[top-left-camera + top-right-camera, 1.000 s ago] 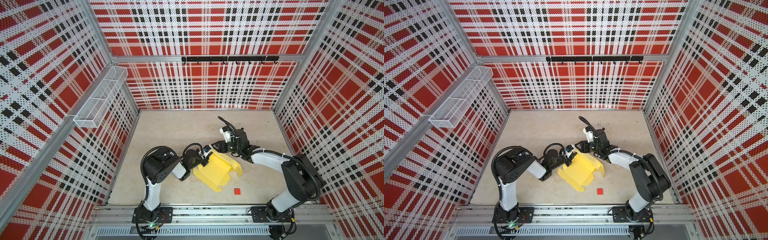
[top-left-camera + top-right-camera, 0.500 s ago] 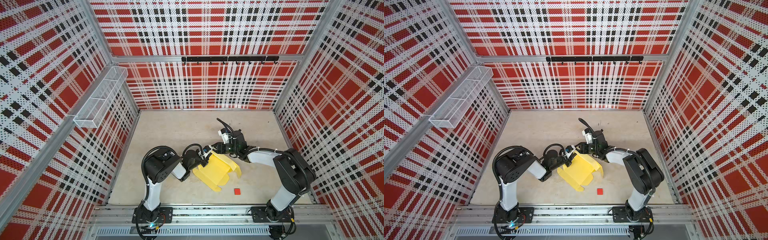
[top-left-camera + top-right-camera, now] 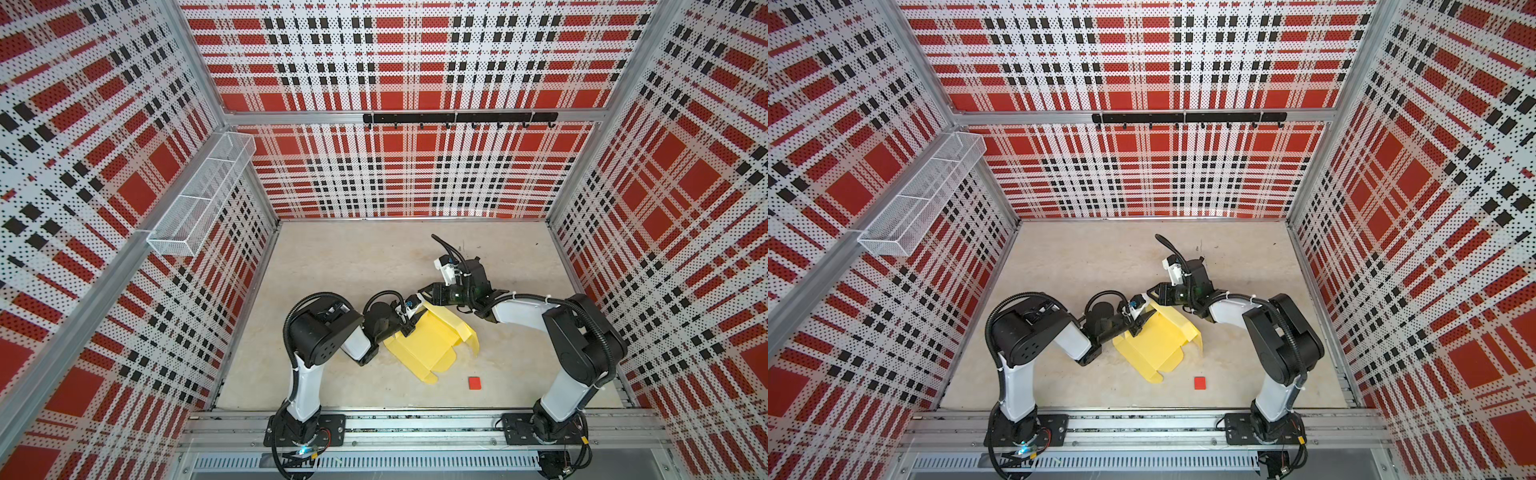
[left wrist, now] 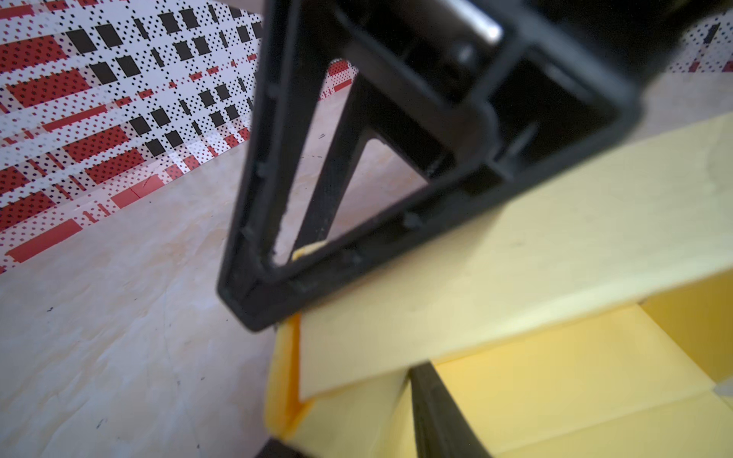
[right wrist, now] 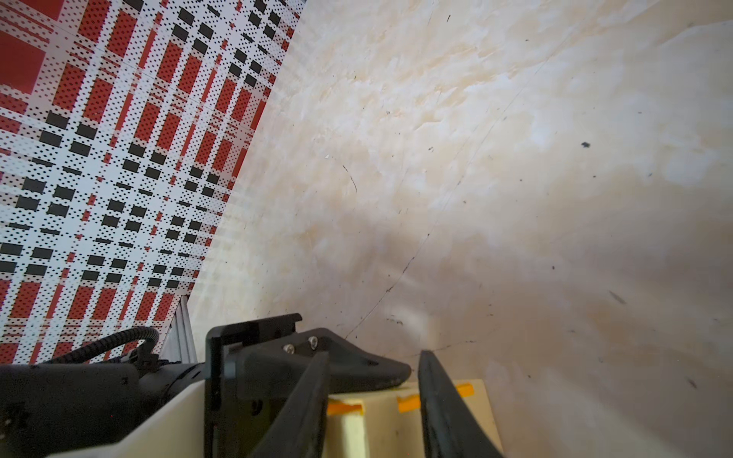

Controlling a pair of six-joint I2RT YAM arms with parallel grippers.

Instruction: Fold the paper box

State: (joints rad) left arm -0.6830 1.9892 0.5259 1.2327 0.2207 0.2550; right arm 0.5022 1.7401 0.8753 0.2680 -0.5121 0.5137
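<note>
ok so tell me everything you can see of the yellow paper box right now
The paper box is pale yellow thin card, a die-cut sheet only partly folded, with creased panels, rounded flaps and slits. It lies on the table, far panels raised, near ones flat. The left gripper has a finger on each side of a raised panel at its left edge; the right gripper, fingers apart, is at its far corner. The red square lies clear of it.

Paper box [image 3: 432, 345] pale yellow; small square [image 3: 474, 382] red; walls [image 3: 415, 62] red-black-white plaid; tabletop [image 3: 353, 257] mottled beige.
</note>
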